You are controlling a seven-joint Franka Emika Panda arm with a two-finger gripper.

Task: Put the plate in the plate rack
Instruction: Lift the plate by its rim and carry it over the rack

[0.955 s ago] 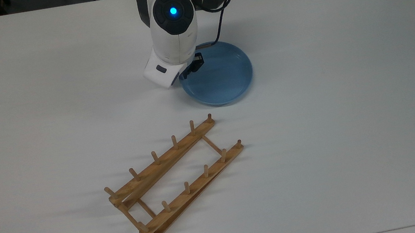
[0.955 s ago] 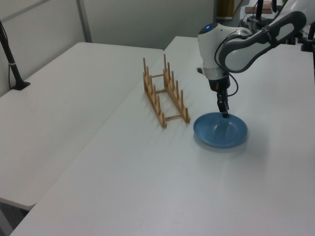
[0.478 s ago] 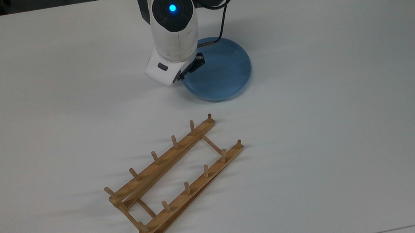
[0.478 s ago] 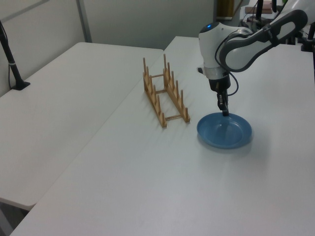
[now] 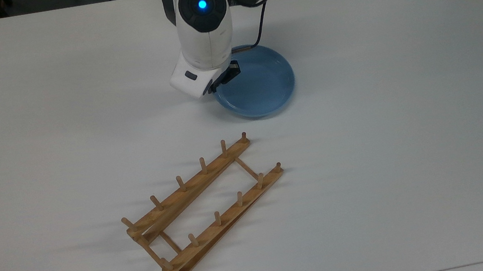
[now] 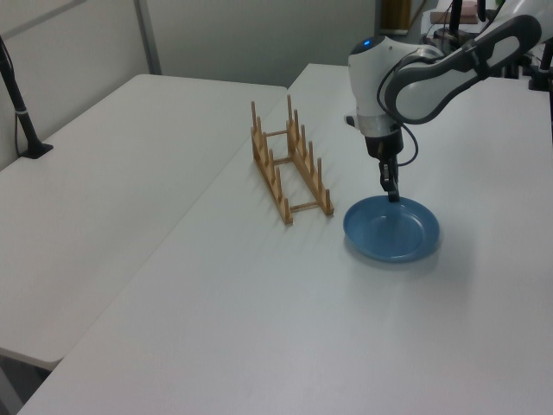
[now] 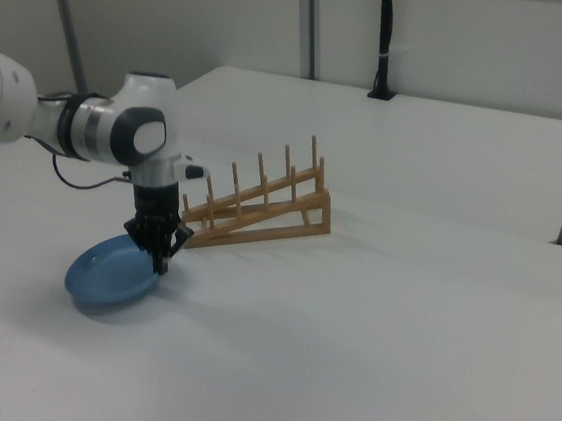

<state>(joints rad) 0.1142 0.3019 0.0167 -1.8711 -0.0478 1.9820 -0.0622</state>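
We are finding no readable text, label, brand, number or sign anywhere in these views.

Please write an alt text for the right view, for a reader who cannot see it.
A white robot arm's gripper grips the rim of a light-blue plate on a white table. An empty wooden plate rack stands just behind it, toward the right view's right.
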